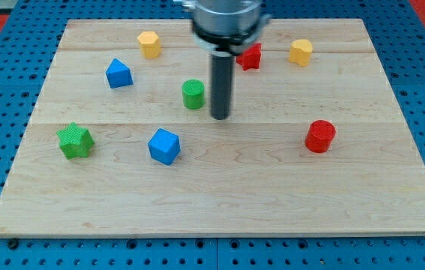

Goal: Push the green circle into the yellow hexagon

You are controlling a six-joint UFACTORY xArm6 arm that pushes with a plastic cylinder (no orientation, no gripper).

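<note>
The green circle (pixel 193 94) sits on the wooden board a little left of centre, towards the view's top. The yellow hexagon (pixel 149 43) lies up and to the left of it, near the board's top edge. My tip (pixel 219 117) rests on the board just right of the green circle and slightly below it, with a small gap between them. The rod rises from the tip to the arm's dark body at the view's top.
A blue block (pixel 119 73) lies left of the green circle. A blue cube (pixel 164 145) and a green star (pixel 75 140) lie lower left. A red block (pixel 250 56), partly behind the arm, a yellow block (pixel 300 52) and a red cylinder (pixel 320 136) lie to the right.
</note>
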